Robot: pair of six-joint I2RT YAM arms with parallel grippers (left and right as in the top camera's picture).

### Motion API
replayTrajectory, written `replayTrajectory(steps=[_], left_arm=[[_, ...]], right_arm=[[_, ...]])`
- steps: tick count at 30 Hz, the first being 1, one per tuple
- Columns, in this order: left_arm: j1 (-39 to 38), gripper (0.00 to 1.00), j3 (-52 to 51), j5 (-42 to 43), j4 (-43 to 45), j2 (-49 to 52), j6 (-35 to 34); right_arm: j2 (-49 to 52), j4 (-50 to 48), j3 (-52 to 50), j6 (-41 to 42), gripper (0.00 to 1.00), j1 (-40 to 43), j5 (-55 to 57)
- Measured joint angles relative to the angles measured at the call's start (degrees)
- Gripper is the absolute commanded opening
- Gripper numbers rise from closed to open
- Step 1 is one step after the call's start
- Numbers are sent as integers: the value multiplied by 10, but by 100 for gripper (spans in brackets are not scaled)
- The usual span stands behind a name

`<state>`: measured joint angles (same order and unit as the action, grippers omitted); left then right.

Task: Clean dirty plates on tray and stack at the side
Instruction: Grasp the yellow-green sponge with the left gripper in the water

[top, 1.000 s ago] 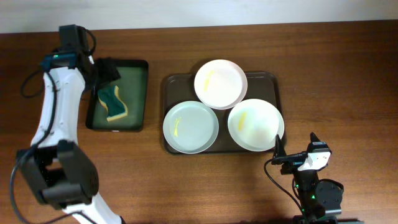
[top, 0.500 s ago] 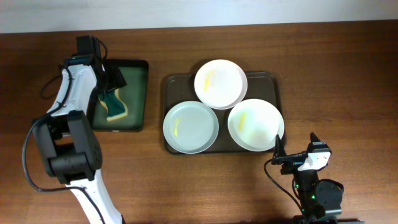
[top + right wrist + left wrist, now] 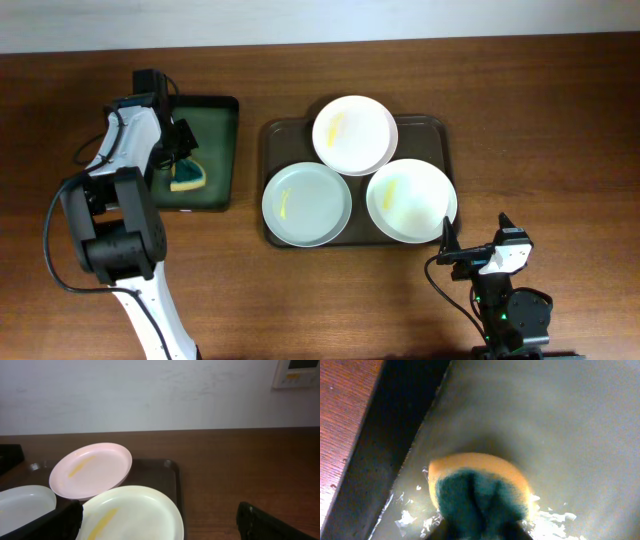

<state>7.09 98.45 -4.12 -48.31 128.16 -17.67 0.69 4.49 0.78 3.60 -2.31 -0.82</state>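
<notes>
Plates are sitting on the tray (image 3: pixel 430 135), three white ones, each showing a yellow smear. The far plate (image 3: pixel 354 134) is lying at the tray's far edge, tilted and overlapping the rims of the other two. The near-left plate (image 3: pixel 307 204) and the near-right plate (image 3: pixel 411 200) are lying side by side along the tray's near edge.

I am stretching my left arm out long, well to the left of the tray, with the wrist bending down into the green tray (image 3: pixel 215 110) that is sitting just beside the tray's left side. My left gripper (image 3: pixel 181 158) is pinching the sponge (image 3: pixel 480 490), its jaws pressing together on the green top so that the yellow body is bulging out. The sponge is touching the wet floor of the green tray, with flecks of foam (image 3: pixel 407 520) lying around it.

My right arm is folding back low, off the tray's near right corner. My right gripper (image 3: pixel 473 232) is pointing towards the tray, level, its jaws standing wide apart and gripping nothing.
</notes>
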Motion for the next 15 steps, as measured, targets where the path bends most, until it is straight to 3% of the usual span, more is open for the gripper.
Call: replayTrajectory(steps=[1,2,3,4,14,15], left_arm=[[0,0,0,0,0,0,0],[-1,21,0,0,0,0,-2],[-1,93,0,0,0,0,-2],[0,99,0,0,-1,0,0],[-1,99,1,51,-101,0,-3],[0,79,1,57,-110,0,-3]], right_arm=[[0,0,0,0,98,0,0],[0,0,0,0,98,0,0],[0,0,0,0,98,0,0],[0,0,0,0,98,0,0],[0,0,0,0,98,0,0],[0,0,0,0,98,0,0]])
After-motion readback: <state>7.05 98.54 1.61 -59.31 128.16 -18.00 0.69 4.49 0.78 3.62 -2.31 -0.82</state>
